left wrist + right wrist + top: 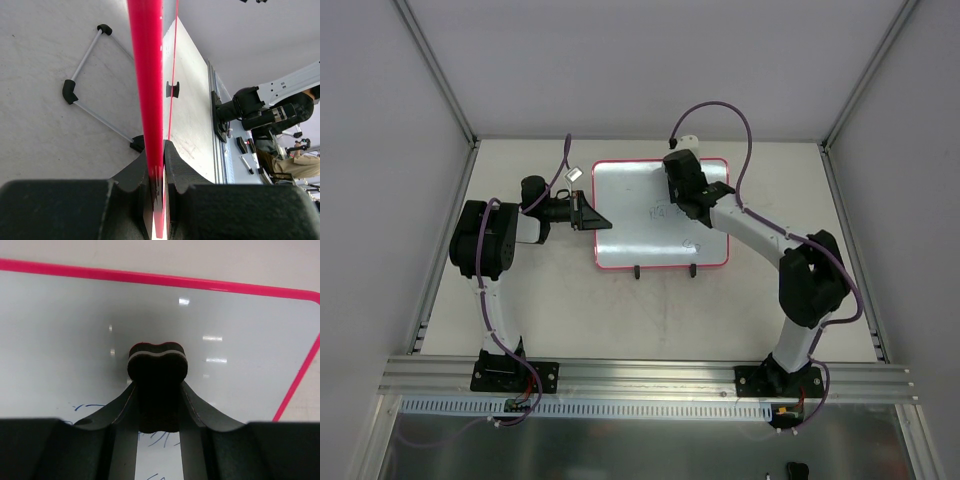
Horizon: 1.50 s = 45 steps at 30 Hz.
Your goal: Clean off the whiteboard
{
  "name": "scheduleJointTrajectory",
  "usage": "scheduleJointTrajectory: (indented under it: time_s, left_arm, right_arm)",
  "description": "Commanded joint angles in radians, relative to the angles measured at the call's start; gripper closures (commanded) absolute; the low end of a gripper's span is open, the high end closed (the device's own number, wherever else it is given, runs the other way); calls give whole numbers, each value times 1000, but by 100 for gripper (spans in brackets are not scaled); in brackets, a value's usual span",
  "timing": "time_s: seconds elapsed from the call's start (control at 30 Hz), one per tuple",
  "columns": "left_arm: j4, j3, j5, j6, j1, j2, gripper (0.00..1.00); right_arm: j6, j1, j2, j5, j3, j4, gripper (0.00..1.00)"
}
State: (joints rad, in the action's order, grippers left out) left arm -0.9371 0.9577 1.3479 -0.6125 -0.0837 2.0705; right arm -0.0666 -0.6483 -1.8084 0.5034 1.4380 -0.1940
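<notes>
The left pincer (159,150) is closed on the 9 o'clock edge of the whiteboard (640,215), and the right pincer (158,386) grips an eraser (158,360) near its 12 o'clock edge.

Whiteboard (640,225) lies midway on the table (620,310), eraser (157,362) over its far half

Rectangular glossy white board with thin pink-red frame (660,215): 1. Small black feet (637,271): 2. Bone-shaped black-and-red eraser (158,365): 1. Black two-finger grippers: 2, namely left gripper (157,167) and right gripper (158,392).
</notes>
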Motion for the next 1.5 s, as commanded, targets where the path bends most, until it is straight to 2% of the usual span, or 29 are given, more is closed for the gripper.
scheduleJointTrajectory:
  time_s: [0.0,0.2,0.57,0.77,1.17,1.3,1.47]
  left_arm:
    - [-14,-28,-85,117,-34,-3,100]
    - [-17,-33,-85,120,-36,-6,100]
    - [-19,-36,-84,123,-37,-9,100]
    - [-19,-37,-84,128,-39,-12,100]
    - [-20,-39,-82,129,-41,-12,100]
    - [-20,-37,-81,129,-41,-12,100]
    - [-20,-39,-82,129,-41,-12,100]
  right_arm:
    - [4,64,20,84,-54,5,100]
    - [21,16,-15,50,-16,11,100]
    - [-1,-165,-166,41,231,-12,100]
    - [28,-221,-227,-2,285,-22,100]
    - [1,-269,-312,-95,357,-33,100]
    - [-2,-269,-332,-17,406,-107,100]
    - [13,-229,-278,38,362,-134,100]
